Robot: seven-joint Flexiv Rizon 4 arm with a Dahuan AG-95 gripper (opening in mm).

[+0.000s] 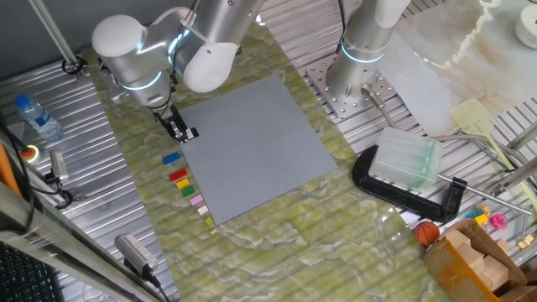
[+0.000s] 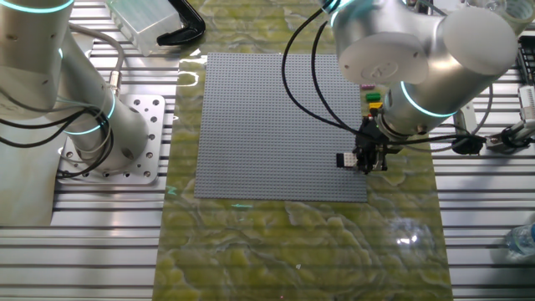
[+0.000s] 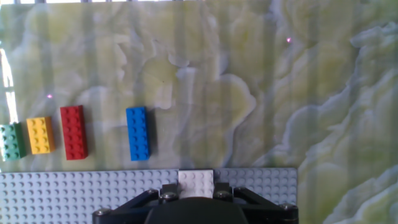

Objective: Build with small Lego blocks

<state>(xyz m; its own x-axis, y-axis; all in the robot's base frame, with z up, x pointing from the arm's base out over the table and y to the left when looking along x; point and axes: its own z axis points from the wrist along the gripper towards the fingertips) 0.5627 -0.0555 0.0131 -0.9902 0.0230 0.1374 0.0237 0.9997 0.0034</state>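
green block (image 3: 10,141): seen at the left frame edge of the hand view, on the marbled mat (image 3: 249,93).
yellow block (image 3: 40,135): laid just beside the green one.
red block (image 3: 73,132): set next in the row, near the baseplate (image 3: 62,196) edge.
blue block (image 3: 137,133): placed apart from the red one by a gap.
cream-white block (image 3: 196,183): grasped by the gripper (image 3: 196,193), held over the baseplate's edge strip.
open room: bare mat is seen to the right of the blue block.
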